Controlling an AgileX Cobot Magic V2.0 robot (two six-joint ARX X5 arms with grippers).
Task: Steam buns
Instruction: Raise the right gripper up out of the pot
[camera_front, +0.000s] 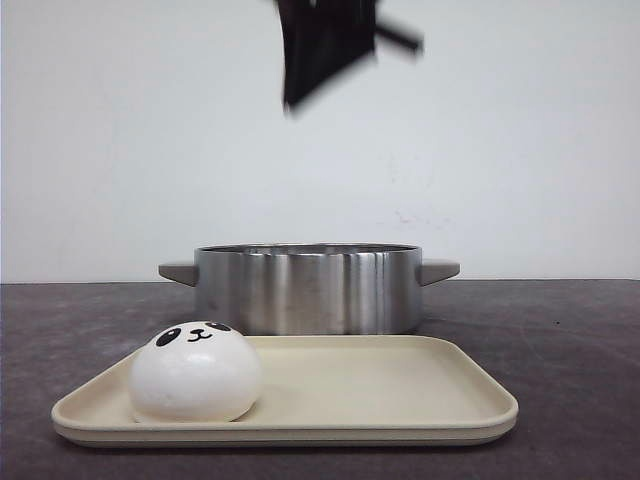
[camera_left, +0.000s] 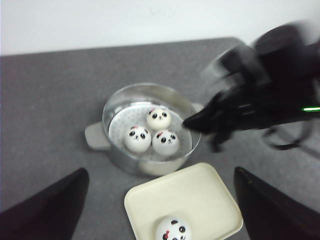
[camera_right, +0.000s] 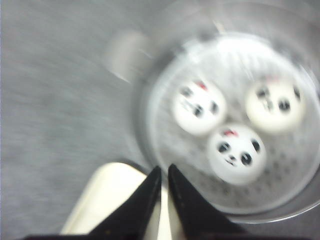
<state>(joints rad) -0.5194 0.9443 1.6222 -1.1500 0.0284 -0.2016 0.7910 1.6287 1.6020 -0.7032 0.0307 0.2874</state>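
Hovering empty with its tips nearly pressed together, the right claw (camera_right: 162, 172) has three buns (camera_right: 235, 152) in the pot (camera_left: 120, 107) below it. One bun (camera_front: 195, 372) waits on the tray (camera_front: 400, 385), and the left claw (camera_left: 160, 200) is spread wide.

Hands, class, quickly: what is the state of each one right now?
Left hand: open, fingers wide apart, holding nothing.
Right hand: nearly shut, tips almost touching, empty, above the pot.
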